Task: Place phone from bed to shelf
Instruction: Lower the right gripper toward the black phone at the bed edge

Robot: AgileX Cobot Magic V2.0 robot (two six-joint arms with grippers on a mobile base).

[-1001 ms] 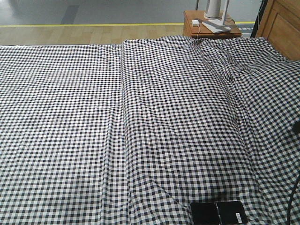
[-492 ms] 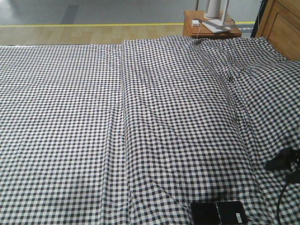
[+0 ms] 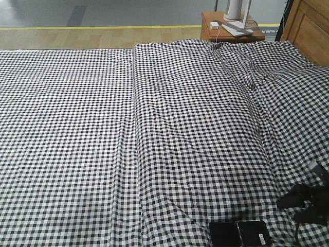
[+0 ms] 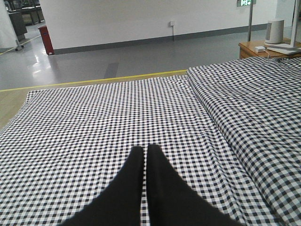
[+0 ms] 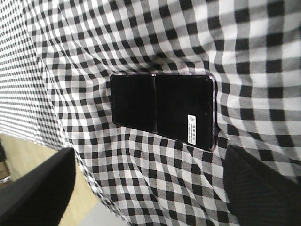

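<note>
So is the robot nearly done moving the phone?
Not yet, nothing is finished. The phone lies flat on the bed. The right gripper hovers open beside it, and the left gripper is shut over the cloth. Grabbing, lifting and carrying to the shelf, which is out of view, are all left.

You'll find the phone point(image 3: 239, 233) on the bed point(image 3: 103, 128), front right — right gripper point(image 3: 292, 206) just beside it, table point(image 3: 226, 32) behind.
</note>
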